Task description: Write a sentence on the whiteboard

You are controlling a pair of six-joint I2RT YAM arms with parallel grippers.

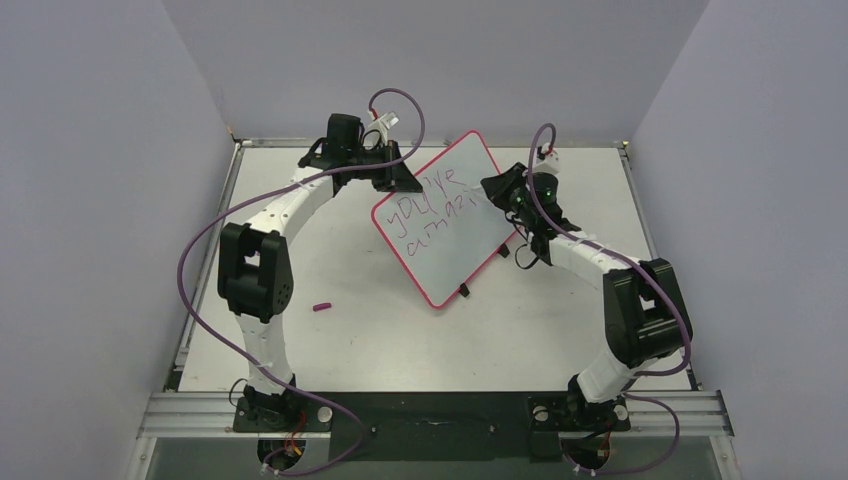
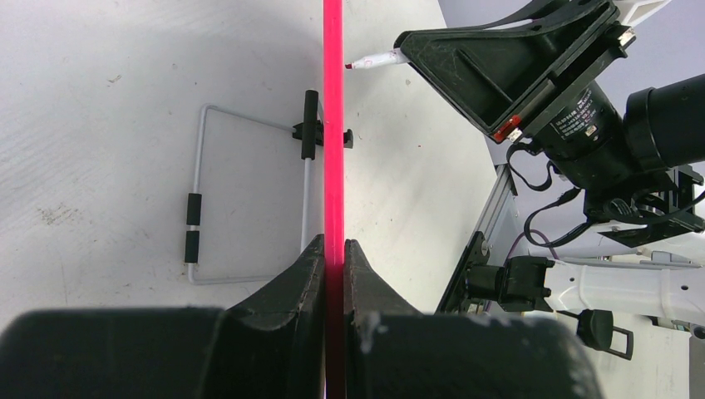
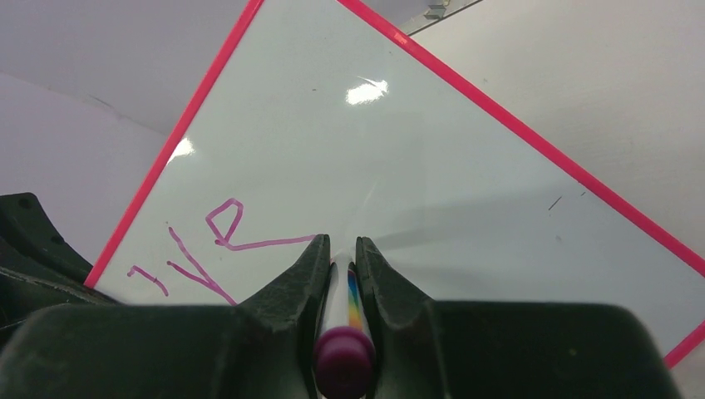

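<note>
Two scrawled lines of the sentence [image 1: 428,205] cross the tilted whiteboard [image 1: 455,250]; left gripper [image 2: 333,249] pinches its rim, right gripper [image 3: 342,249] clamps a marker [image 3: 343,357] at its face.

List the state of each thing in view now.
whiteboard: propped on its wire stand, rim clamped
sentence: unfinished, two lines so far
marker: uncapped, tip at the board
purple piece, likely the cap: loose on the table
left gripper: shut on the whiteboard's rim
right gripper: shut on the marker
</note>
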